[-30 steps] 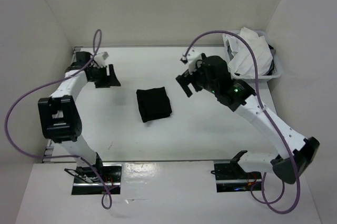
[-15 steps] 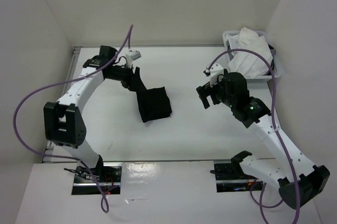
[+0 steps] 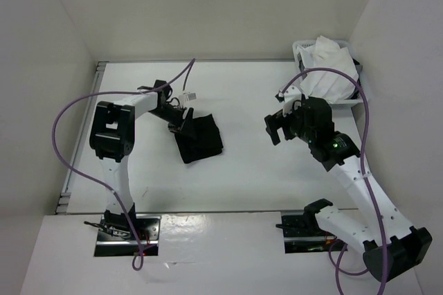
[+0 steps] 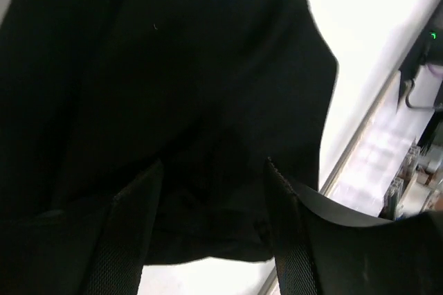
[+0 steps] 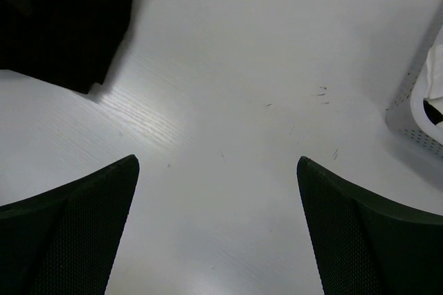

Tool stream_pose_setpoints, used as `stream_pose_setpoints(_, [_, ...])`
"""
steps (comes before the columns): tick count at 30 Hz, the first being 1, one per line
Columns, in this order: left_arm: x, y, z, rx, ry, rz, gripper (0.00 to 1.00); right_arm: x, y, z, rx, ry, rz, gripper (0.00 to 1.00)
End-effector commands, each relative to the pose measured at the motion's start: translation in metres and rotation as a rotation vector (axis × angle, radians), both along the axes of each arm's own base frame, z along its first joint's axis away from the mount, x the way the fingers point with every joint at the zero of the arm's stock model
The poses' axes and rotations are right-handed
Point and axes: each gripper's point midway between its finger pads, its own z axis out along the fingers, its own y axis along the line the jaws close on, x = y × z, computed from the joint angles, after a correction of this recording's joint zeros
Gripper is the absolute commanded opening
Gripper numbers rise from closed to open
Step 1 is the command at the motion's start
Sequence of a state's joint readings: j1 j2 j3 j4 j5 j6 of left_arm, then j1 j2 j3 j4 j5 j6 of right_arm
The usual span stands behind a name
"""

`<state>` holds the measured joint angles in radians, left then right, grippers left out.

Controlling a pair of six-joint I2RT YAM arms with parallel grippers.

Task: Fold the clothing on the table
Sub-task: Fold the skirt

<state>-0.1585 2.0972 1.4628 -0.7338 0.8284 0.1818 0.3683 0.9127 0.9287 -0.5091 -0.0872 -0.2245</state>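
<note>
Step in hand: a judgement: the left tool (image 3: 181, 120) is working the edge of the clothing (image 3: 201, 139), either to take a further fold or to tidy the bundle.
Clothing: a compact black bundle that looks already folded, lying on the surface (image 3: 242, 177) directly under and ahead of the left tool, and well off to the left of the right tool (image 3: 275, 127).
Left tool: fingers partly apart and low over the fabric, which fills the wrist view. No fold is visibly pinched between them.
Right tool: fingers spread wide, holding nothing, bare surface beneath.
Left arm pose: reaches in from the left, forearm low and wrist angled down at the bundle's near corner.
Right arm pose: elbow raised, wrist pointing toward the bundle from well apart.
Doing it well: take every layer at the edge, lift only slightly, and carry it straight across so the corners meet.
Risk: catching only the top layer would drag the bundle open.
Behind the right tool: a basket (image 3: 360, 97) holding white cloth (image 3: 325, 66), which is not part of the task.
</note>
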Motion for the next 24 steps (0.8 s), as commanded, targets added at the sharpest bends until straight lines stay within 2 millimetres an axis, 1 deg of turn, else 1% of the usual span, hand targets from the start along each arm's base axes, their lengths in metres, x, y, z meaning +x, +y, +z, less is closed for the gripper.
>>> stream_pose_setpoints(1, [0.001, 0.027, -0.020, 0.194, 0.006, 0.084, 0.68, 0.004, 0.003, 0.014, 0.042, -0.052, 0.003, 0.99])
stream_pose_setpoints(2, [0.001, 0.034, -0.024, 0.217, 0.012, 0.098, 0.68, 0.004, 0.003, 0.014, 0.042, -0.052, 0.003, 0.99])
stream_pose_setpoints(3, [0.002, 0.039, -0.021, 0.217, 0.006, 0.105, 0.68, 0.005, 0.004, 0.016, 0.045, -0.061, 0.003, 0.99])
stream_pose_setpoints(4, [-0.003, 0.040, -0.017, 0.218, 0.012, 0.104, 0.68, 0.005, 0.004, 0.016, 0.045, -0.061, 0.003, 0.99])
stream_pose_setpoints(5, [-0.001, 0.041, -0.009, 0.193, -0.001, 0.101, 0.68, 0.005, 0.004, 0.016, 0.045, -0.061, 0.003, 0.99])
stream_pose_setpoints(6, [-0.004, 0.036, 0.010, 0.153, -0.017, 0.084, 0.68, 0.004, 0.003, 0.019, 0.048, -0.069, 0.003, 0.99])
stream_pose_setpoints(7, [-0.002, 0.037, 0.025, 0.124, -0.042, 0.084, 0.68, 0.002, 0.002, 0.024, 0.055, -0.086, 0.003, 0.99])
stream_pose_setpoints(9, [0.005, 0.030, 0.084, 0.060, -0.164, 0.073, 0.68, -0.002, 0.001, 0.021, 0.048, -0.092, 0.007, 0.99])
stream_pose_setpoints(10, [0.008, 0.029, 0.105, 0.052, -0.218, 0.075, 0.68, -0.004, 0.000, 0.026, 0.054, -0.109, 0.007, 0.99])
stream_pose_setpoints(11, [0.007, 0.029, 0.142, 0.036, -0.324, 0.079, 0.68, -0.004, -0.003, 0.022, 0.051, -0.101, -0.002, 0.99])
stream_pose_setpoints(12, [0.007, 0.031, 0.160, 0.042, -0.384, 0.086, 0.69, -0.005, -0.004, 0.026, 0.055, -0.112, -0.002, 0.99])
stream_pose_setpoints(13, [0.004, 0.034, 0.173, 0.051, -0.427, 0.093, 0.69, -0.005, -0.004, 0.026, 0.055, -0.112, -0.002, 0.99])
stream_pose_setpoints(14, [-0.001, 0.033, 0.202, 0.046, -0.536, 0.095, 0.70, -0.007, -0.004, 0.029, 0.059, -0.122, -0.002, 0.99])
stream_pose_setpoints(15, [-0.002, 0.039, 0.207, 0.081, -0.575, 0.115, 0.70, -0.006, -0.004, 0.031, 0.062, -0.131, -0.002, 0.99])
stream_pose_setpoints(16, [-0.006, 0.040, 0.212, 0.098, -0.615, 0.120, 0.72, -0.005, -0.006, 0.031, 0.057, -0.133, -0.014, 0.99])
stream_pose_setpoints(17, [-0.013, 0.045, 0.217, 0.113, -0.662, 0.161, 0.72, -0.003, -0.011, 0.031, 0.045, -0.137, -0.042, 0.99])
stream_pose_setpoints(18, [-0.014, 0.050, 0.217, 0.133, -0.677, 0.202, 0.73, 0.000, -0.013, 0.033, 0.051, -0.148, -0.062, 0.99])
stream_pose_setpoints(19, [-0.013, 0.061, 0.213, 0.186, -0.674, 0.284, 0.74, 0.002, -0.015, 0.036, 0.059, -0.155, -0.084, 0.99])
stream_pose_setpoints(20, [-0.014, 0.073, 0.223, 0.197, -0.723, 0.345, 0.74, 0.005, -0.024, 0.036, 0.051, -0.159, -0.136, 0.99])
stream_pose_setpoints(21, [-0.018, 0.081, 0.209, 0.228, -0.693, 0.383, 0.77, 0.006, -0.028, 0.036, 0.050, -0.159, -0.164, 0.99])
stream_pose_setpoints(22, [-0.014, 0.103, 0.214, 0.284, -0.718, 0.493, 0.80, 0.008, -0.035, 0.040, 0.069, -0.164, -0.212, 0.99])
stream_pose_setpoints(23, [-0.013, 0.117, 0.212, 0.326, -0.717, 0.560, 0.82, 0.012, -0.043, 0.043, 0.072, -0.166, -0.260, 0.99])
stream_pose_setpoints(24, [-0.016, 0.140, 0.208, 0.406, -0.727, 0.651, 0.85, 0.013, -0.054, 0.045, 0.084, -0.162, -0.335, 0.99])
